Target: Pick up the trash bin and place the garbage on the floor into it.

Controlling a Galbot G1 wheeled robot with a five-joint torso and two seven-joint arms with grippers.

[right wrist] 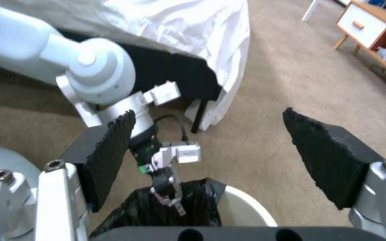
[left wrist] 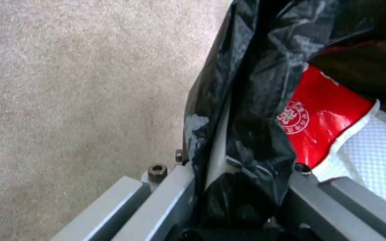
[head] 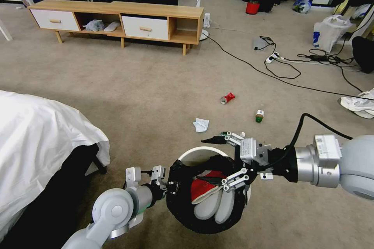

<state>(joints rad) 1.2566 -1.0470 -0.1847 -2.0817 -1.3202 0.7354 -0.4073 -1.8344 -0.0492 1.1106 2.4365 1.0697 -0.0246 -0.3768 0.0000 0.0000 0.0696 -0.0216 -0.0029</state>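
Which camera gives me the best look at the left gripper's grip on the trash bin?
The left wrist view: the left gripper is shut on the trash bin, its rim and black liner pinched between the fingers. The head view shows it at the bin's left edge, the grip small. The right wrist view shows it from across the bin.

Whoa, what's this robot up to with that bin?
It's tidying litter off the carpet. Its left gripper is clamped on the rim of the trash bin, holding it up, with a red-and-white wrapper already inside. The right gripper hangs open and empty over the bin. A crushed red can, a green bottle and a white tissue lie on the floor.
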